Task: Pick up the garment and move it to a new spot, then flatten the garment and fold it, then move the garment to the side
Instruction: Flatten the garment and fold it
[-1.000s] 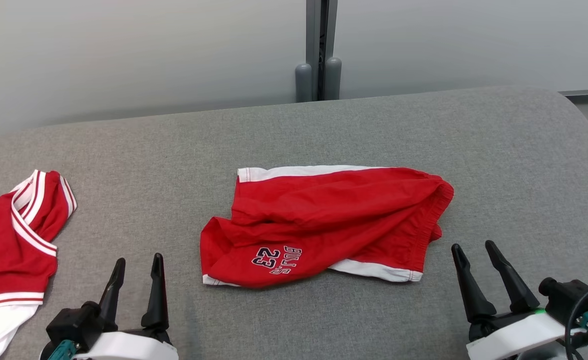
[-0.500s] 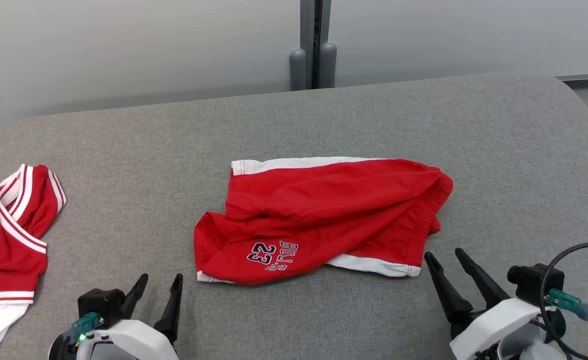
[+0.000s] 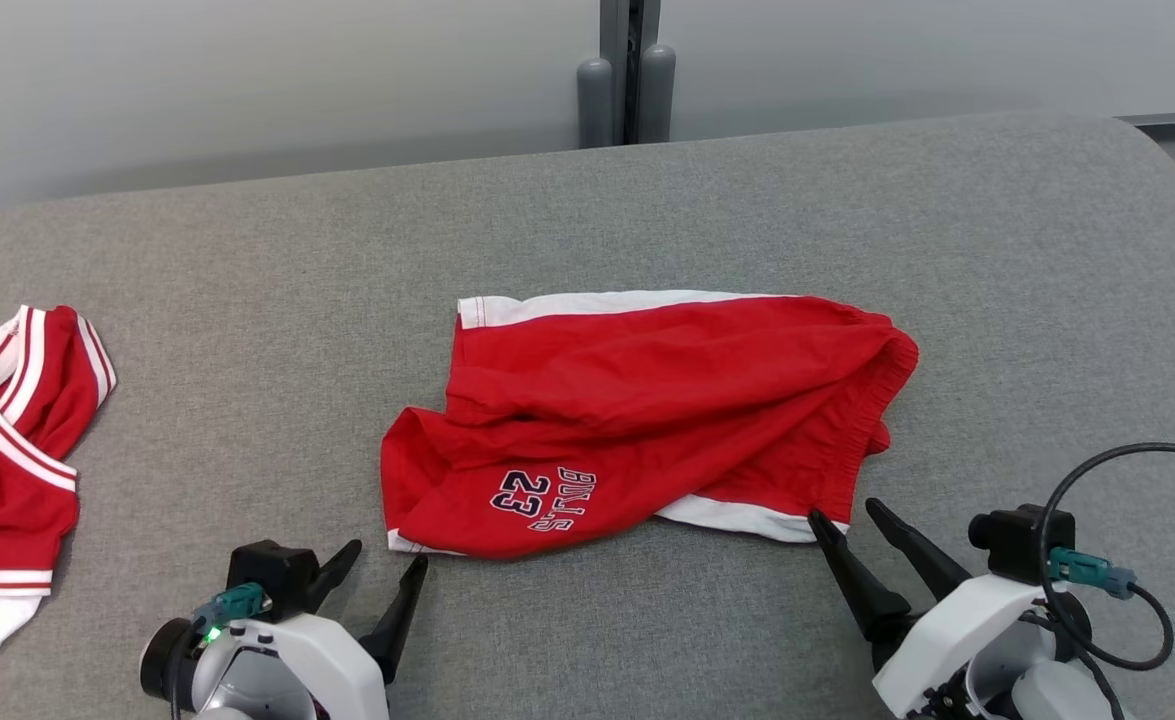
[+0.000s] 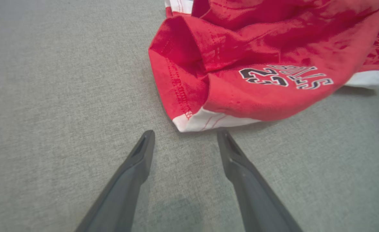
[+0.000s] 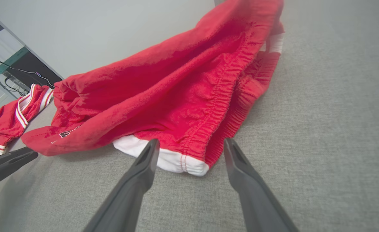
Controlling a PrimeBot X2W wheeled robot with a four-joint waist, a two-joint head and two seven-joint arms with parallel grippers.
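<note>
Grey fabric counter (image 3: 847,200). Red shorts (image 3: 647,400) lie crumpled mid-counter, toward the near edge. A second red-and-white jersey (image 3: 7,450) is at the left edge. Left fingers (image 3: 399,605) apart, empty, just short of the shorts' near-left corner. Right fingers (image 3: 847,570) apart at the near-right hem corner, nothing clamped.

Head view high, facing forward-down; wrist views low, close along fingers (image 4: 133,174); all share red shorts (image 3: 647,400).

White wrist shells (image 3: 947,625), dark tapered fingers (image 3: 847,570), teal plugs (image 3: 1077,567), black cable (image 3: 1137,446).
</note>
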